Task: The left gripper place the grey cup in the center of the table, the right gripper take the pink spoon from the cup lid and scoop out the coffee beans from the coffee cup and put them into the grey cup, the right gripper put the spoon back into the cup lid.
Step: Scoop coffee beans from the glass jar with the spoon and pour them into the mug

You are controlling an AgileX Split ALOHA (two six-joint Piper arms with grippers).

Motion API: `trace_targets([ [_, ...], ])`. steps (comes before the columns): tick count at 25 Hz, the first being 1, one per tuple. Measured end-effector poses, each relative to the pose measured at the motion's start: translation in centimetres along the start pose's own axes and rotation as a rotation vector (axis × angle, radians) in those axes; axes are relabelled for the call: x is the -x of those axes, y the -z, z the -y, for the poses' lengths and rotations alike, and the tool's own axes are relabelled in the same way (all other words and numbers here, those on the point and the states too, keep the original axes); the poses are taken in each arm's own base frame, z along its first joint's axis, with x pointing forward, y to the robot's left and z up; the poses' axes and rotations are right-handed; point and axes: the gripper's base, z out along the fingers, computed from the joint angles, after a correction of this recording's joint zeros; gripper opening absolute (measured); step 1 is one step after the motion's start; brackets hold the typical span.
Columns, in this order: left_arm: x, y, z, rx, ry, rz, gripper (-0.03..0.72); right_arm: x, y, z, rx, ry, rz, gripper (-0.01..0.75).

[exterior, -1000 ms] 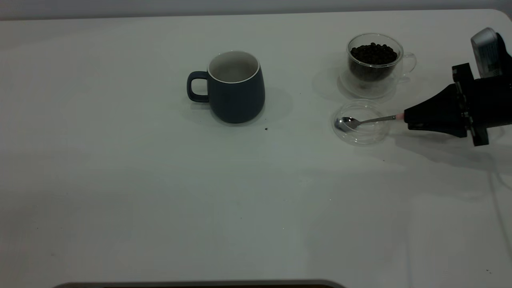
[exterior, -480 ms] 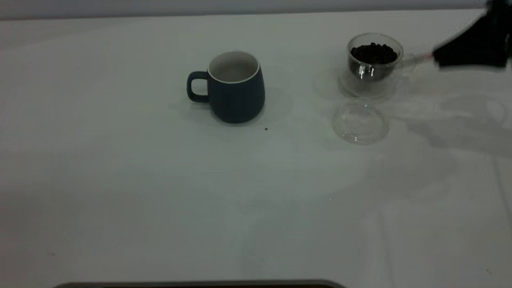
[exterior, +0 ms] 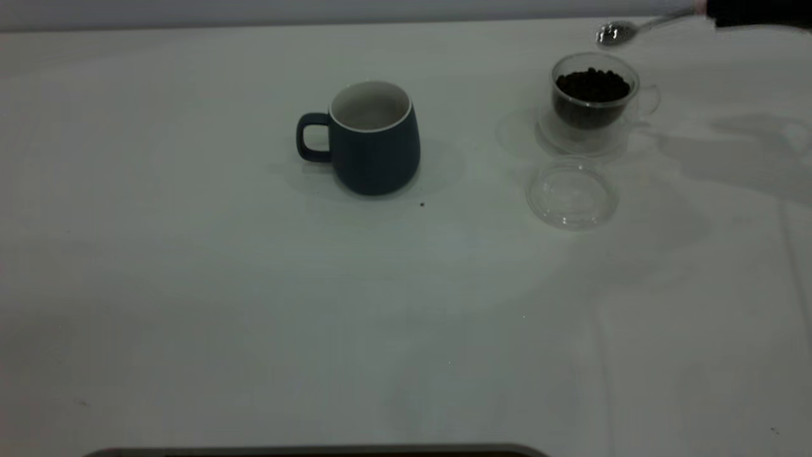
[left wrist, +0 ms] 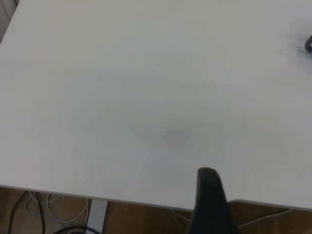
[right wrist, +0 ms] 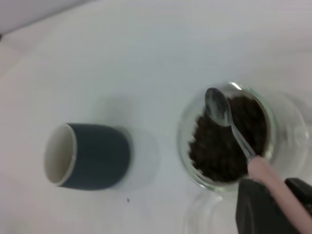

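Note:
The grey cup point(exterior: 374, 143) stands upright near the table's point(exterior: 254, 304) middle, handle to the left, white inside showing point(right wrist: 90, 156). At the far right the clear coffee cup point(exterior: 593, 105) holds dark coffee beans point(exterior: 593, 84) point(right wrist: 224, 146). In front of it the clear cup lid point(exterior: 572, 193) lies with nothing in it. My right gripper point(right wrist: 280, 202), at the exterior view's top right edge point(exterior: 755, 13), is shut on the pink spoon's handle point(right wrist: 273, 180). The spoon's shiny bowl point(exterior: 615, 32) point(right wrist: 218, 106) hovers above the beans. My left gripper point(left wrist: 210, 195) sits parked over the table's edge.
A tiny dark speck point(exterior: 422, 204) lies just in front of the grey cup. A dark rim point(exterior: 317, 450) runs along the table's near edge. Cables point(left wrist: 44, 209) hang below the table edge in the left wrist view.
My right gripper has lifted the spoon out of the cup lid and carried it up and back, over the coffee cup. The lid is now bare. The grey cup has not moved.

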Motion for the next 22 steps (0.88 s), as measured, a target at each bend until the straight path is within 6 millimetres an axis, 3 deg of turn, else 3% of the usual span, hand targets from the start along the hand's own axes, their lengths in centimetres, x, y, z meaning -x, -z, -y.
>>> trace_targets([
  [7,0.0,0.0,0.0,0.000,0.000,0.000,0.569,-1.7,-2.0,2.2,-0.019,-0.075,-0.043,0.097],
  [16,0.0,0.0,0.0,0.000,0.000,0.000,0.569,-2.9,-3.9,2.1,0.017,-0.145,-0.098,0.097],
  [22,0.0,0.0,0.0,0.000,0.000,0.000,0.569,-2.9,-4.0,2.0,0.022,-0.220,-0.091,0.097],
])
